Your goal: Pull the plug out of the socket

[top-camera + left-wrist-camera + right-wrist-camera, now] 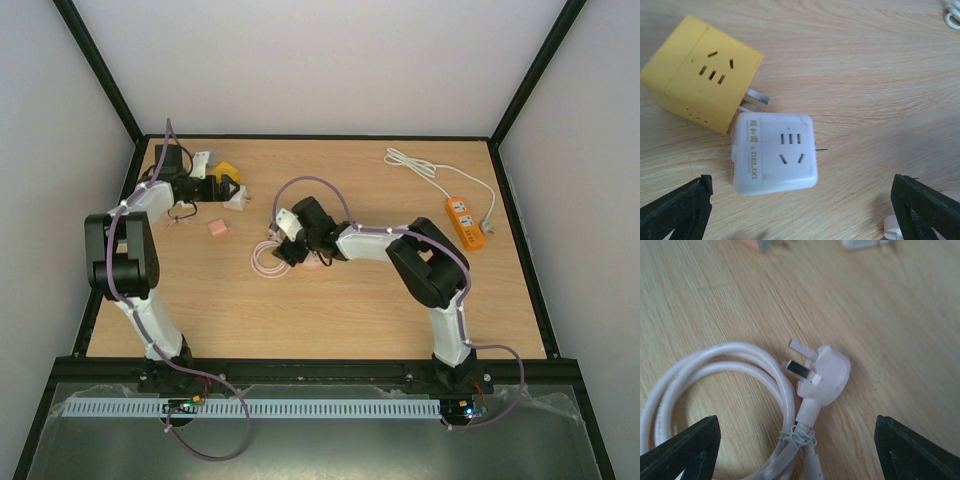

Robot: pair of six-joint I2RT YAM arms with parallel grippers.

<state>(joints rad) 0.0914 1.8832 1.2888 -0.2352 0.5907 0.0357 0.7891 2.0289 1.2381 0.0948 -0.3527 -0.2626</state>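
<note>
R gripper point(797, 440) wide open, empty, over white plug point(827, 375). Plug lies loose on table point(890, 315) btwn the jaws, prongs bare, pointing up-left in wrist view. R arm nearer. L gripper point(801, 205) also wide, above white cube socket point(775, 152).

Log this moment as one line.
left end effector: open over white cube | right end effector: open over white plug | plug: lying on table, prongs bare | yellow cube: beside white cube

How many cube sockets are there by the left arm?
2. A yellow cube lies at the far left of the table, and a white cube lies right beside it, toward the near edge. More could be hidden.
</note>
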